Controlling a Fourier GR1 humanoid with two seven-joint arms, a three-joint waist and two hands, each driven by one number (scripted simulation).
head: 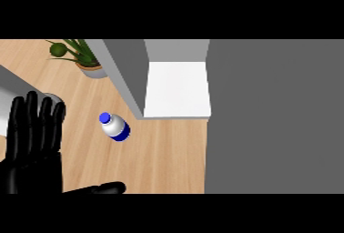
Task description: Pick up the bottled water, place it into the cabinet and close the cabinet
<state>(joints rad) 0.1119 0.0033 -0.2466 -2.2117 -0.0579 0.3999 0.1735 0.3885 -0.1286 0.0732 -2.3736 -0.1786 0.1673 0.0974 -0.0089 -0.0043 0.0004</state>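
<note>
The water bottle (115, 126) stands on the wooden counter (168, 159) in the middle left, near the open cabinet (176, 88). The left hand (32, 145) rests at the lower left, fingers straight, holding nothing. A potted plant (80, 57) sits upper left.

One bottled water (115, 127); one potted plant (79, 55); one open cabinet (176, 88); one black hand (32, 145); one tabletop (161, 154).

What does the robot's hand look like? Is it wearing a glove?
The left hand is all black and shiny, with long smooth fingers and a thumb, a bit like a glossy glove. No cables, markings or sleeve show on it. The right hand is not in the picture.
</note>
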